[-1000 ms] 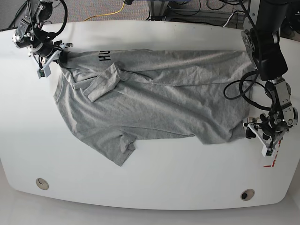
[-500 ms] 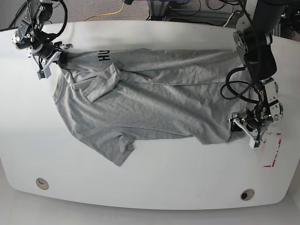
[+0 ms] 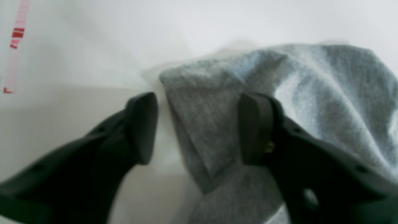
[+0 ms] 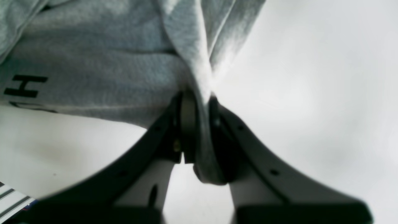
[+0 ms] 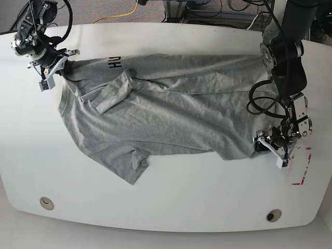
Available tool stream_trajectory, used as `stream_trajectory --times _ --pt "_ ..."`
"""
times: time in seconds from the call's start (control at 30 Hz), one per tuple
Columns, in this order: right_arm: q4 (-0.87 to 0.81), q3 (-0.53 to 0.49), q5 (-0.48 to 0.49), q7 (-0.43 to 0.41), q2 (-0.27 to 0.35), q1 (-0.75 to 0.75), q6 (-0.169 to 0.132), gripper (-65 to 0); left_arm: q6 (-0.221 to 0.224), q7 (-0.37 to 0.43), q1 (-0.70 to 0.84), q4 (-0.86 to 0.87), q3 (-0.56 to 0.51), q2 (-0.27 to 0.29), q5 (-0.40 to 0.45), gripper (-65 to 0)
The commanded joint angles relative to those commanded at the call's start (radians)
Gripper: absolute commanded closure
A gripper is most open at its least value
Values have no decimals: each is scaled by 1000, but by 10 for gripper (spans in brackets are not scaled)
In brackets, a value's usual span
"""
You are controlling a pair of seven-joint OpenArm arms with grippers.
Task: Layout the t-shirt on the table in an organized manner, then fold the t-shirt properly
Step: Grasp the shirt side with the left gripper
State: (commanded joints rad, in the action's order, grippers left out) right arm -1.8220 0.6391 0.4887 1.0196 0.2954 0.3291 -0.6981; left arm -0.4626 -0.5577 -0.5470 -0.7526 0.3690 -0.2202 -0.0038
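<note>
while the right tool (image 4: pixel 197 124) pinches cloth, grey t-shirt (image 5: pixel 176 114) lies rumpled

Matt grey cloth T-shirt (image 5: pixel 181 119), softly creased, on a smooth, glossy white table (image 5: pixel 171 202).

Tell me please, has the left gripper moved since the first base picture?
Yes. It moved toward that view's left, away from the red dashed mark on the table.

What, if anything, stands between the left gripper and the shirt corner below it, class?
Nothing visible does. In the left wrist view, the open left gripper has its fingers on either side of the shirt corner, with no other object between them.
</note>
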Motion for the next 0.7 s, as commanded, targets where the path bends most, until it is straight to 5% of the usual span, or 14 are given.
stream_trajectory --times 0.13,0.33,0.7 --pt "-60 15 -8 2 0 0 0 -349 -3 0 -2 0 -2 0 0 -53" --pt "-81 75 -8 2 0 -14 0 -634 -5 0 -2 -5 -2 -2 0 -36" --pt "46 104 -9 26 9 -239 0 -650 -8 -8 12 -86 -2 -5 2 -35"
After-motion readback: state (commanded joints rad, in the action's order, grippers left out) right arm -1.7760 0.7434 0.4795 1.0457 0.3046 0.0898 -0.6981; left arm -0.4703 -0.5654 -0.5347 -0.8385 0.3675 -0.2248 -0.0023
